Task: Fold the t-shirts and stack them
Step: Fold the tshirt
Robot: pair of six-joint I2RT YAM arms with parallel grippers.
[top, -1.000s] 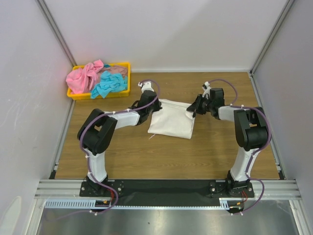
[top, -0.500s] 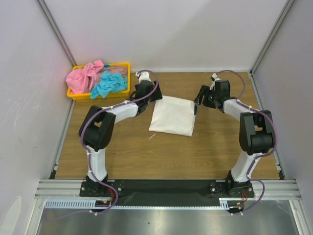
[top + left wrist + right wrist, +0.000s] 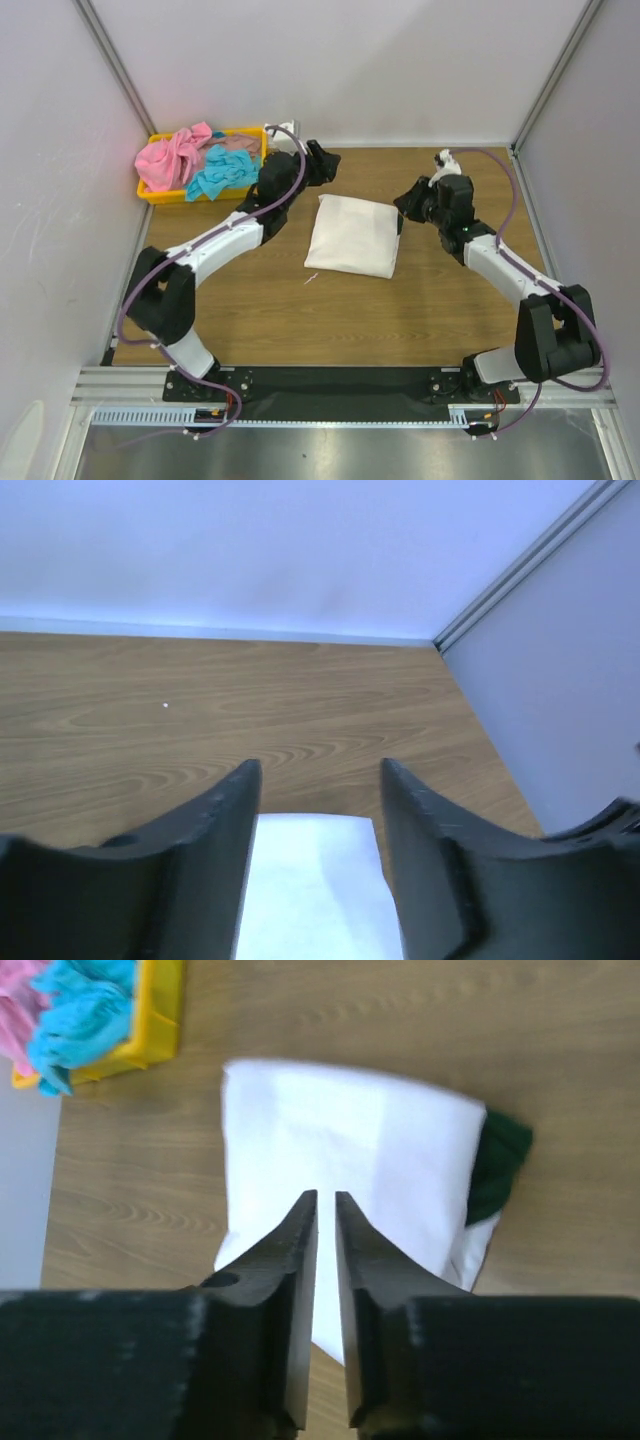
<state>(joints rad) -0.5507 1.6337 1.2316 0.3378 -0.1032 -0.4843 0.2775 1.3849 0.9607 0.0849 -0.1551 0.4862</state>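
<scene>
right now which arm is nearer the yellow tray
Left. The left arm reaches just right of the yellow tray, beside its corner; the right arm is at the folded white shirt's right edge, near its far corner.

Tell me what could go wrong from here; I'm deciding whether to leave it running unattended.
1. A dark green sleeve sticks out from the folded white t-shirt; a pincer brushing it could pull the fold open.
2. The pink t-shirt and turquoise t-shirt lie bunched together in the yellow tray; one grab may lift both or drag the tray.
3. The left pincer, open, hangs over the fold's far edge and might snag it.
</scene>
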